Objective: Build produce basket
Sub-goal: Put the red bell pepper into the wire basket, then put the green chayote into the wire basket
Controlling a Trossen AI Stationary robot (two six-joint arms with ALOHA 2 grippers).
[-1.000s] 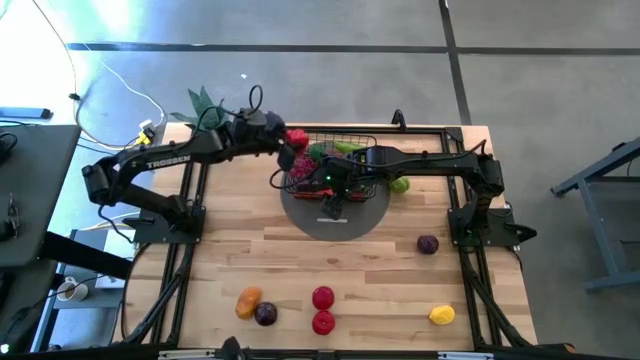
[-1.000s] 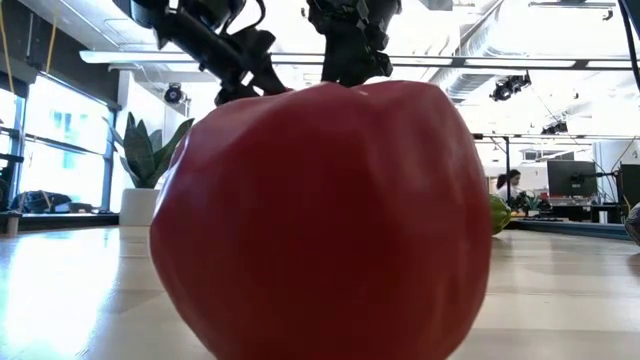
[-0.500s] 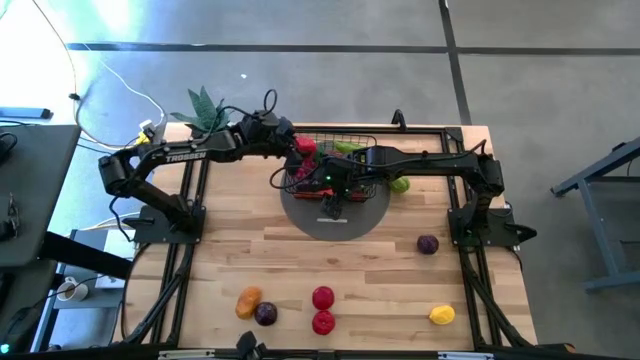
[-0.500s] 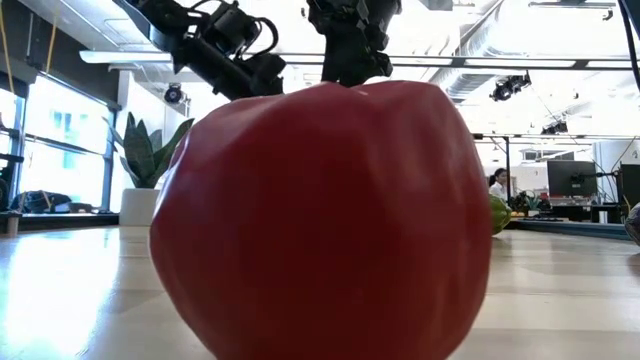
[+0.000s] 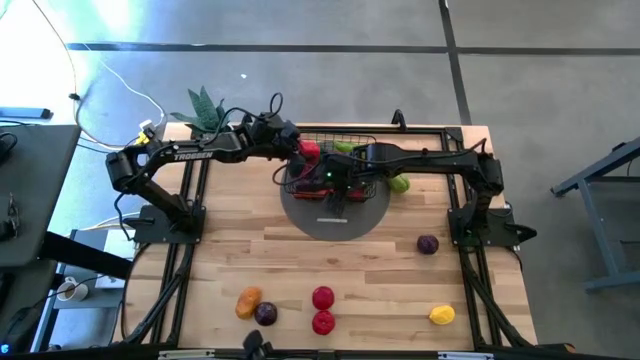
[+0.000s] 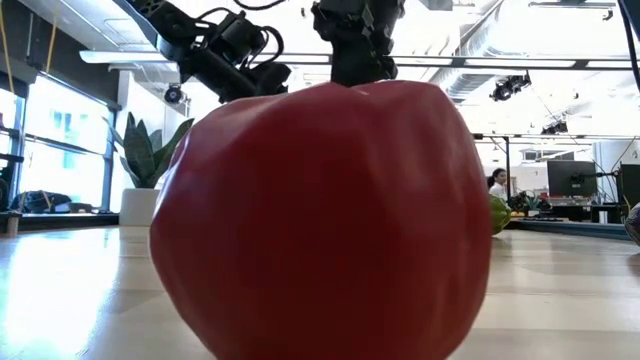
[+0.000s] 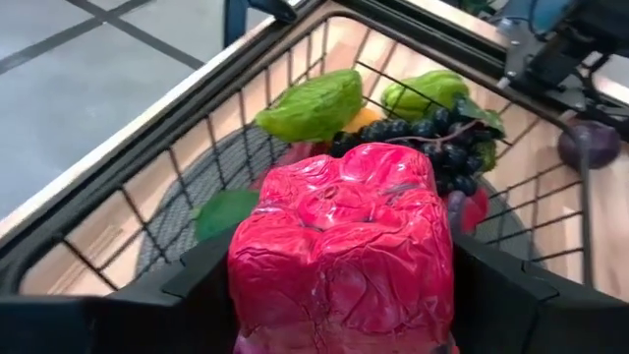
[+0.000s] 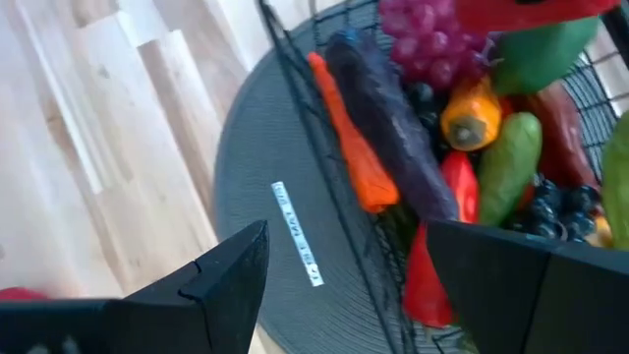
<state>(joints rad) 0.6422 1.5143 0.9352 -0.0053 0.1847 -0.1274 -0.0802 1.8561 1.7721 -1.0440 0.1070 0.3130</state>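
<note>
The black wire basket (image 5: pixel 340 165) stands on a flat grey disc (image 5: pixel 335 218) at the far middle of the table. It holds green peppers, dark grapes, a carrot and other produce (image 8: pixel 462 118). My left gripper (image 5: pixel 300 152) (image 7: pixel 339 295) holds a red toy pepper (image 7: pixel 339 246) above the basket's left far corner. My right gripper (image 5: pixel 335 192) (image 8: pixel 344 285) is open at the basket's near wall (image 8: pixel 334 197), with one finger outside over the disc and one over the produce. Whether it touches the wire, I cannot tell. My left gripper pinches the red pepper (image 5: pixel 308 150) between its two fingers (image 7: pixel 187 295), one on each side of its body (image 7: pixel 256 265). The arm reaches in from the table's left. The pepper is lifted clear, above the produce in the basket.
Loose produce lies near the table's near edge: an orange piece (image 5: pixel 248 300), a purple one (image 5: pixel 265 314), two red ones (image 5: pixel 322 297), a yellow one (image 5: pixel 441 315). Another purple piece (image 5: pixel 427 244) lies right, a green one (image 5: pixel 400 184) beside the basket. A large red pepper (image 6: pixel 320 220) fills the low view. A potted plant (image 5: pixel 203 105) stands far left.
My left arm has carried the red pepper toward the table's right, from beside the basket's left edge to above its left far corner, still holding it.
</note>
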